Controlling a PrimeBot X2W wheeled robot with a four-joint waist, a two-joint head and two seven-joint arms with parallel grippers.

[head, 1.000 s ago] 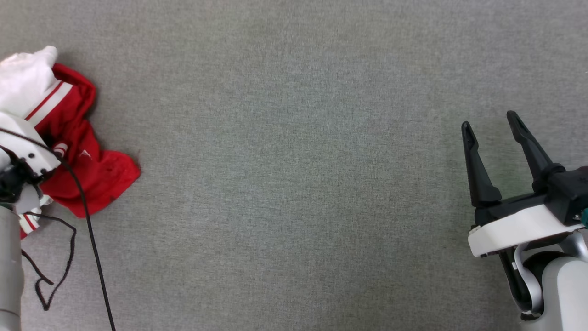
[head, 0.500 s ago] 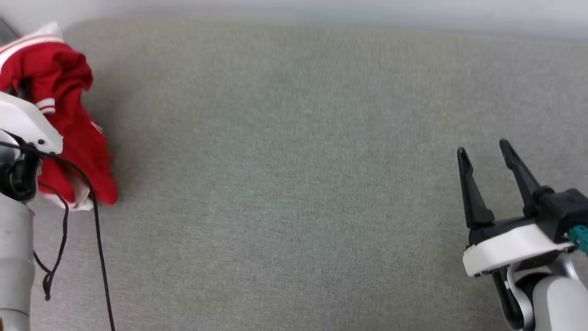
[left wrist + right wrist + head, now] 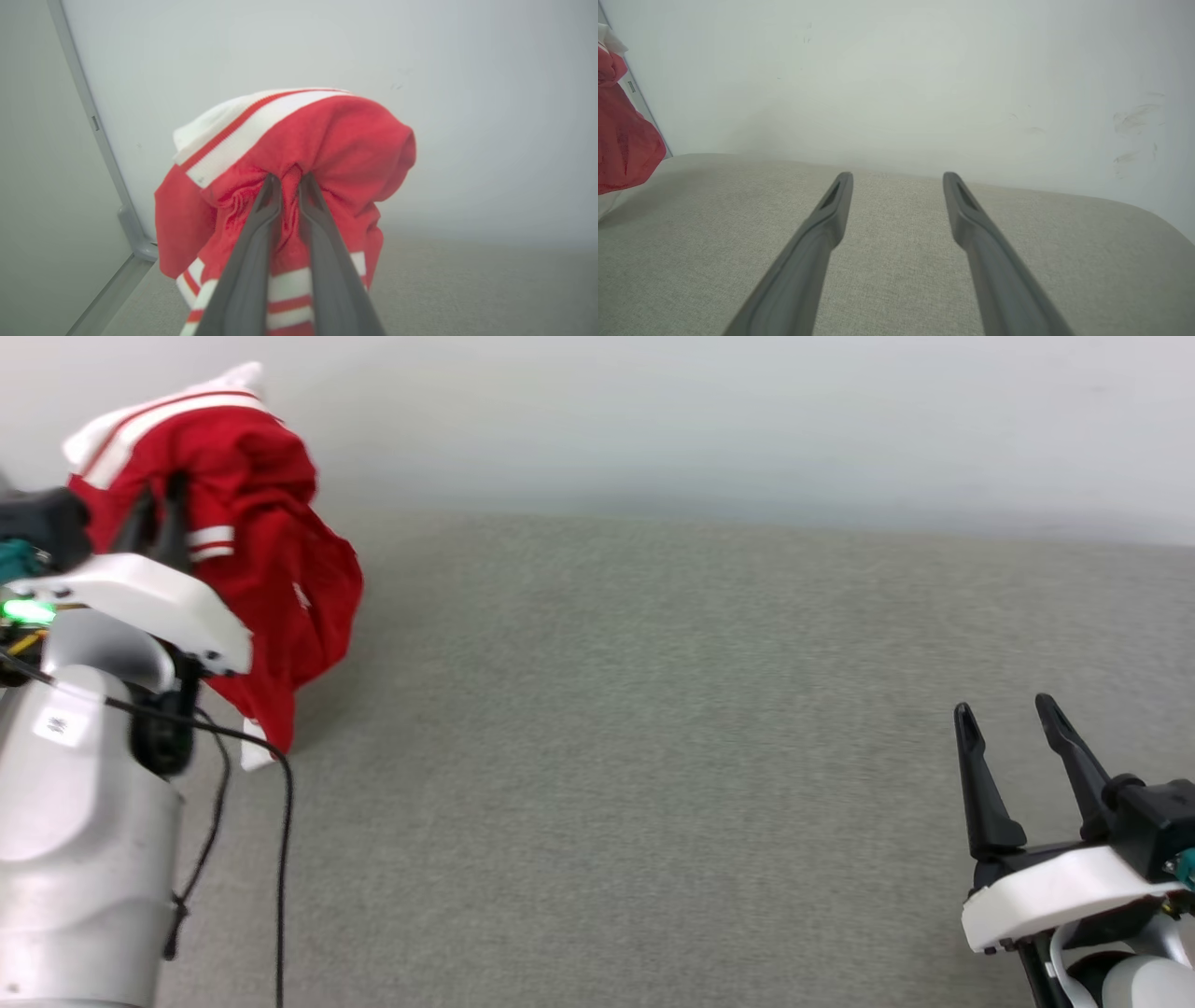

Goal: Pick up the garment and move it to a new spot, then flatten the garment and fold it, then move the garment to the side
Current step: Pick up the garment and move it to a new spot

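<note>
The left gripper (image 3: 289, 179) has its two dark fingers pinched almost together on a gathered fold of the garment (image 3: 327, 135), a red jersey shirt with white-and-red striped trim. The cloth bunches at the fingertips and drapes around and below them, raised in front of a pale wall (image 3: 747, 420). In the head view the shirt hangs at the upper left, its lowest white corner close to the grey fabric surface (image 3: 653, 756); whether it touches cannot be told. A black cable (image 3: 280, 859) loops down beside the silver left forearm. The right gripper (image 3: 1004, 714) sits at the lower right, well apart from the shirt, its fingers spread wide and holding nothing, above the grey surface.
</note>
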